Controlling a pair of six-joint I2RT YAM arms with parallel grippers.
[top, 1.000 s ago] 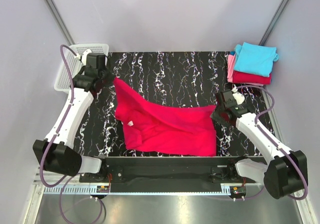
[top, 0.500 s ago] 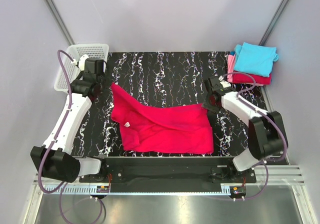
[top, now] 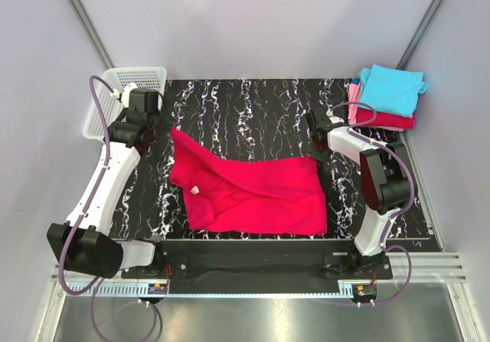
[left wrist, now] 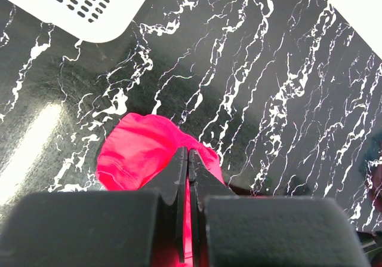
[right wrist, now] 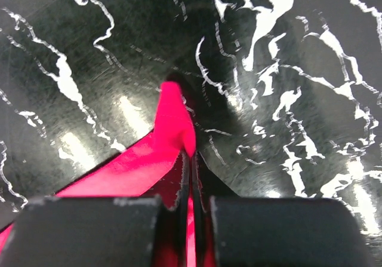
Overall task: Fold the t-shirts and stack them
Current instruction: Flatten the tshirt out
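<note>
A crimson-red t-shirt [top: 249, 193] lies spread and partly folded on the black marbled table [top: 253, 109]. My left gripper [top: 165, 130] is shut on its far left corner; in the left wrist view red cloth [left wrist: 140, 153] bulges out beside the closed left gripper [left wrist: 188, 155]. My right gripper [top: 315, 151] is shut on the shirt's far right corner, and the right wrist view shows a red point of cloth [right wrist: 173, 120] sticking out past the closed right gripper [right wrist: 190, 157]. Folded turquoise [top: 391, 89], pink [top: 354, 102] and red [top: 387, 118] shirts are stacked at the far right corner.
A white mesh basket [top: 130, 77] stands on the table's far left corner, just behind my left wrist; its rim [left wrist: 89, 7] shows in the left wrist view. Grey walls close in the back and both sides.
My right arm swung in from the right to the shirt's far right corner and its jaws went from open to shut on the cloth. The left gripper shifted slightly left with its corner.
</note>
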